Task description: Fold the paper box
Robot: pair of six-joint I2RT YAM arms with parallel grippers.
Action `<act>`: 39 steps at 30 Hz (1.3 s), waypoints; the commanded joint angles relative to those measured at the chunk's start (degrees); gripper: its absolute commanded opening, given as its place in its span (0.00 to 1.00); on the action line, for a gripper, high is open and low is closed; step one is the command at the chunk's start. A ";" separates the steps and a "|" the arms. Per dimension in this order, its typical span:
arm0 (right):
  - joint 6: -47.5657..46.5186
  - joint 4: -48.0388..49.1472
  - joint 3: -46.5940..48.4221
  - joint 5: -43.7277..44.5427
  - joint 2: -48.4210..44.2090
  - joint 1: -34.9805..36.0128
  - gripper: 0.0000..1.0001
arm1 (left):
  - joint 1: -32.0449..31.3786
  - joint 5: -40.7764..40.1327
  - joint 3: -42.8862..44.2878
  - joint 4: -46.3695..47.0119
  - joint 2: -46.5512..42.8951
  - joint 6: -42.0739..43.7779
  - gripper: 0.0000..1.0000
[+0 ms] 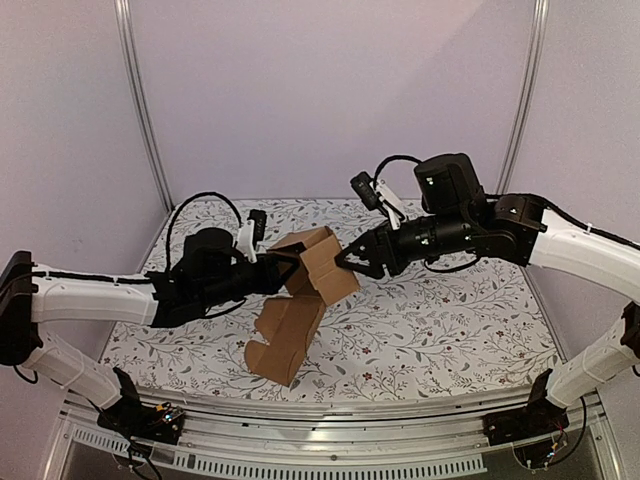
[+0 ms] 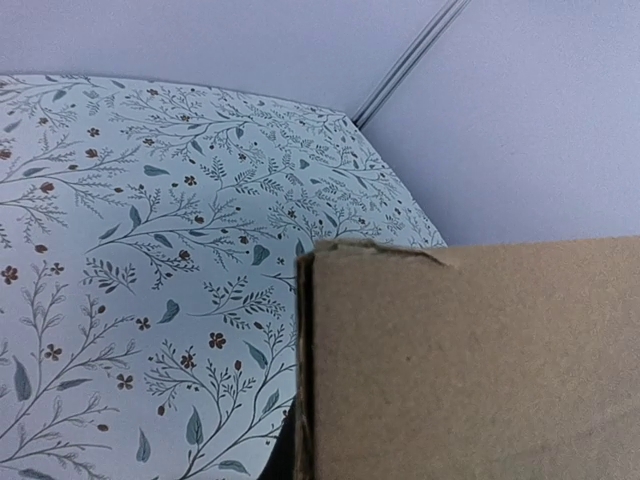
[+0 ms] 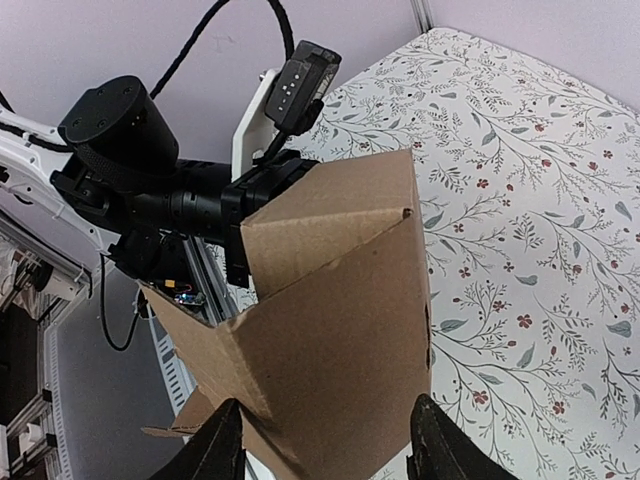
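The paper box (image 1: 318,268) is plain brown cardboard, partly folded and held up above the table between both arms. Its loose lower flaps (image 1: 285,335) hang down toward the cloth. My left gripper (image 1: 290,260) is shut on the box's left panel edge. In the left wrist view the cardboard (image 2: 470,370) fills the lower right and hides the fingers. My right gripper (image 3: 325,410) has its jaws wide apart with the box's near panel (image 3: 340,320) spanning them; the fingers (image 3: 218,450) are not yet gripping the cardboard. The left gripper (image 3: 245,195) shows behind the box in the right wrist view.
A floral tablecloth (image 1: 450,320) covers the table. A metal rail (image 1: 320,420) runs along the near edge between the arm bases. Upright poles (image 1: 140,110) and pale walls close in the back and sides.
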 commanded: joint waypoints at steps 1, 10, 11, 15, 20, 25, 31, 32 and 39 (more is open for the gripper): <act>-1.18 -1.18 2.21 2.77 1.71 1.35 0.55 | 0.93 1.37 1.91 -1.12 0.97 -0.18 0.00; -2.04 -3.22 4.13 8.86 5.31 3.53 0.54 | 0.95 0.59 3.15 -4.21 0.92 -0.90 0.00; -1.98 -3.34 4.27 9.48 5.63 3.76 0.54 | 0.94 0.41 3.23 -4.46 0.84 -0.95 0.00; -1.84 -4.28 5.20 13.50 6.81 4.64 0.54 | 0.94 -0.54 4.21 -6.99 1.06 -1.58 0.00; -1.22 -5.06 6.45 20.48 8.48 6.01 0.54 | 0.87 -1.21 5.84 -9.99 2.01 -2.11 0.00; 1.20 -5.31 7.63 24.51 10.72 6.86 0.54 | 0.69 -1.57 7.38 -12.99 2.98 -3.30 0.00; 3.32 -5.63 8.50 28.47 12.79 7.22 0.54 | 0.39 -2.88 8.14 -15.22 3.26 -3.65 0.00; 3.83 -5.69 8.60 28.86 12.94 7.21 0.54 | 0.30 -3.17 8.34 -15.67 3.23 -3.60 0.00; 5.55 -5.79 8.96 32.20 14.64 7.65 0.54 | -0.33 -5.21 8.90 -17.70 3.08 -4.45 0.00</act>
